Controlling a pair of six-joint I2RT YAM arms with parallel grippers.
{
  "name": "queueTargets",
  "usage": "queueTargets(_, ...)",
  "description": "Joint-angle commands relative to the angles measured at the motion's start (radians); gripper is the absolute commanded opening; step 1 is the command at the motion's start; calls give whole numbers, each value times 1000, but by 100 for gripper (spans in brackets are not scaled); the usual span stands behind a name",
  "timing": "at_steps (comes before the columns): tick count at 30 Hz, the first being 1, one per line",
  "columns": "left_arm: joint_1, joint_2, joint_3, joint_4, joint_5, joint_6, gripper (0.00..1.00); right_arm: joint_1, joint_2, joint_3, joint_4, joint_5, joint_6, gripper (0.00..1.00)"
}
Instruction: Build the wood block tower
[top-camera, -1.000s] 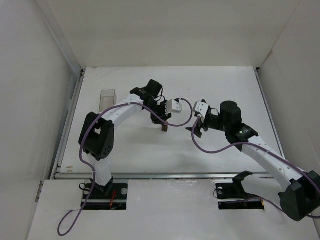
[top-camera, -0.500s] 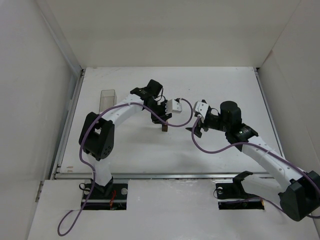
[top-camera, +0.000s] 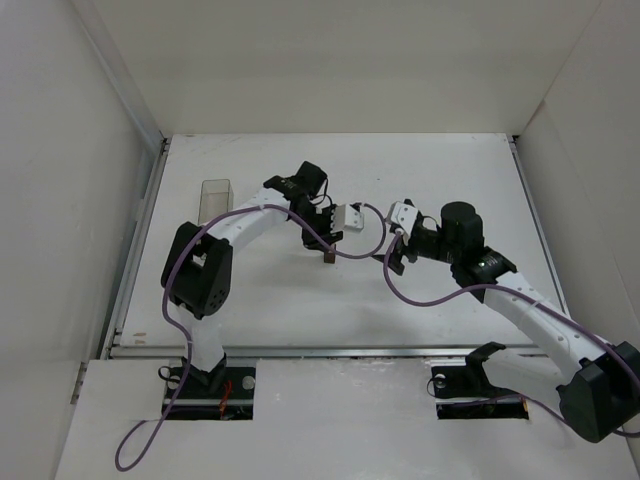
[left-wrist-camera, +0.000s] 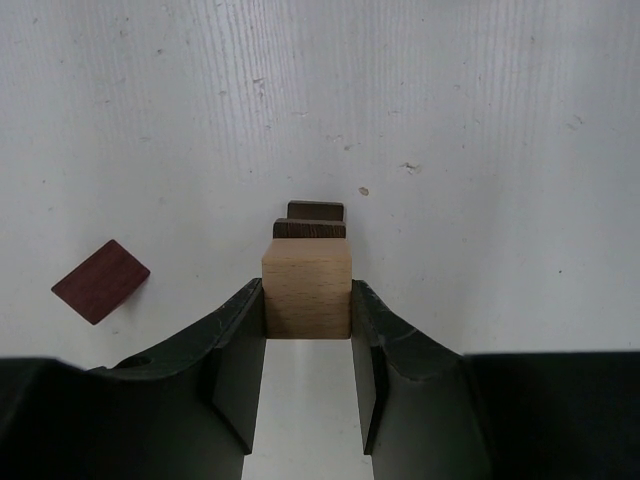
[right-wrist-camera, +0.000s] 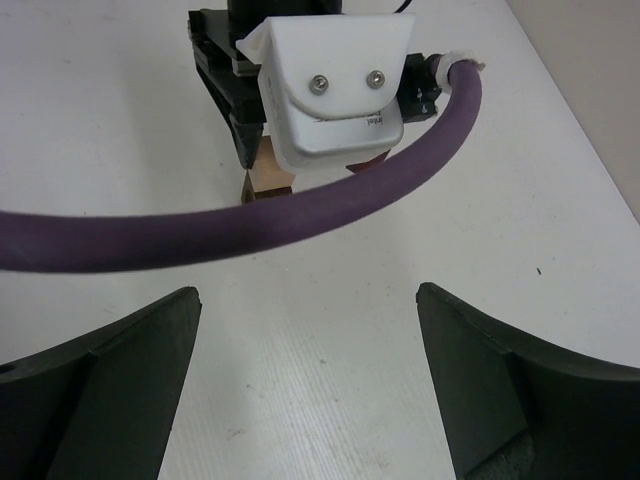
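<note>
In the left wrist view my left gripper (left-wrist-camera: 307, 305) is shut on the pale tan cube (left-wrist-camera: 307, 285), both fingers pressed to its sides. The dark brown block (left-wrist-camera: 312, 220) stands on the table just beyond and under the cube's far edge. The maroon rectangular piece (left-wrist-camera: 100, 281) lies flat to the left. In the top view the left gripper (top-camera: 327, 247) stands over the small stack (top-camera: 329, 258) mid-table. My right gripper (top-camera: 394, 262) is open and empty to the right of it, facing the cube (right-wrist-camera: 268, 181), its fingers (right-wrist-camera: 120, 370) wide apart.
A clear rectangular plastic box (top-camera: 215, 198) stands at the left side of the table. The left arm's purple cable (right-wrist-camera: 300, 215) and white wrist housing (right-wrist-camera: 335, 85) cross in front of the right gripper. White walls enclose the table on three sides.
The left wrist has barely moved and the cube stays at the same spot. The right gripper has not moved.
</note>
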Motion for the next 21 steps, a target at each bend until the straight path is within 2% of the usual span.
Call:
queueTargets(1, -16, 2, 49, -38, 24, 42, 0, -5, -15, -4, 11, -1, 9, 94)
queueTargets(21, -25, 11, 50, -29, 14, 22, 0, -5, -15, -4, 11, 8, 9, 94)
